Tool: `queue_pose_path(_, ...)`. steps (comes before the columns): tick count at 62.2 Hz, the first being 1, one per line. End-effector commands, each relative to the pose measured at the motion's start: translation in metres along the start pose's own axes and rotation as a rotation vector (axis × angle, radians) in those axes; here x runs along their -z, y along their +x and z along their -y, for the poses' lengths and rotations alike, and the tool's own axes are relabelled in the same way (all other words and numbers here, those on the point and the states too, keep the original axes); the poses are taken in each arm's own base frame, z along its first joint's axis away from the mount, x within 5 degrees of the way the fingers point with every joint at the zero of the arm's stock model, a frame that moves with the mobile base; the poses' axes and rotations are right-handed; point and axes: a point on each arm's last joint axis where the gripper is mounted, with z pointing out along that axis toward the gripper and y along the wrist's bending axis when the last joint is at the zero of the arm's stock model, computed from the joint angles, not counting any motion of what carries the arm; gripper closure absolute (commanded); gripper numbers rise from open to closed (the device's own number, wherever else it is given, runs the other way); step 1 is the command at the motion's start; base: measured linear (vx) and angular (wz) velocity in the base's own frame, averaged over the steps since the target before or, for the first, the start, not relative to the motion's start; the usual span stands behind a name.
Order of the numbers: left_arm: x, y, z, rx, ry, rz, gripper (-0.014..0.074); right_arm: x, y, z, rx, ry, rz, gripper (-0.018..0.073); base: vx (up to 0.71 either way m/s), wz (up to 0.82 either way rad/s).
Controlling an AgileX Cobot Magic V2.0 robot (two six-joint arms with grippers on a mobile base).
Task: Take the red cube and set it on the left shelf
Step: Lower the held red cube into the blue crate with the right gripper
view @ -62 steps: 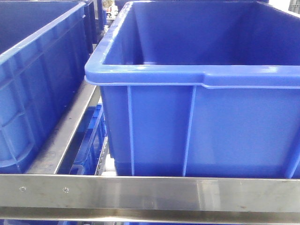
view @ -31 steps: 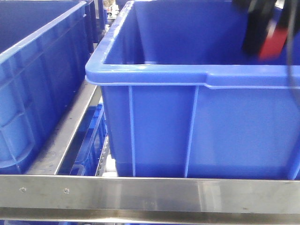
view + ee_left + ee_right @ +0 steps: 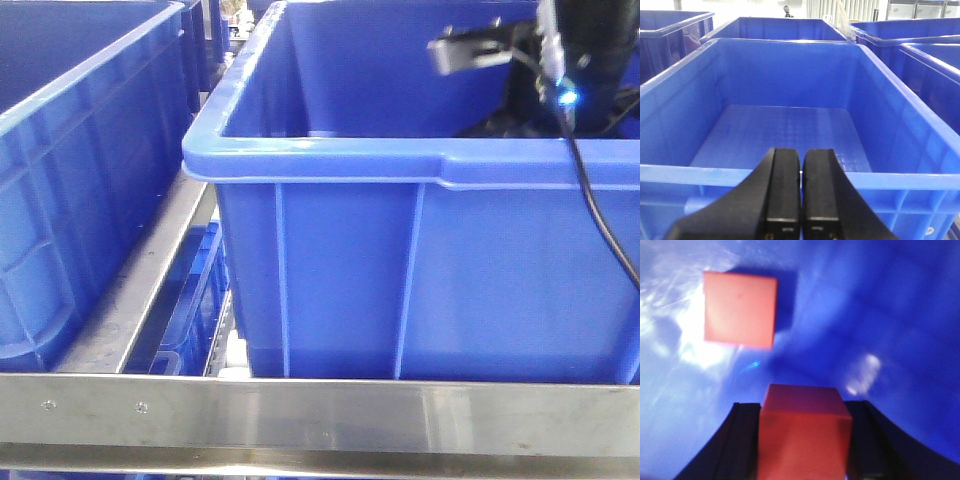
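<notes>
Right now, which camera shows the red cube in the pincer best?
The right wrist view: the red cube fills the bottom, between the right pincer's dark fingers. A second red cube lies on the blue floor beyond. The front and left wrist views show no cube.

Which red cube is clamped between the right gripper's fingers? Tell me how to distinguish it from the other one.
The red cube at the bottom of the right wrist view, between the right gripper fingers. The other red cube lies loose on the blue crate floor beyond, untouched.
</notes>
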Motion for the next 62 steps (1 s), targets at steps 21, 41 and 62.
queue_pose_path(21,0.001,0.0,-0.001,0.012,0.0,0.072,0.0475,0.004,-0.01,0.002,0.011,0.009,0.052,0.033,0.0,0.0)
queue_pose_path(41,0.001,0.0,-0.001,0.012,0.0,0.072,0.0475,0.013,-0.01,0.003,0.007,0.009,0.061,0.0016,0.0,0.0)
queue_pose_path(62,0.001,0.0,-0.001,0.012,0.0,0.072,0.0474,0.076,-0.009,0.008,-0.007,0.019,0.276,0.0023,0.0,0.0)
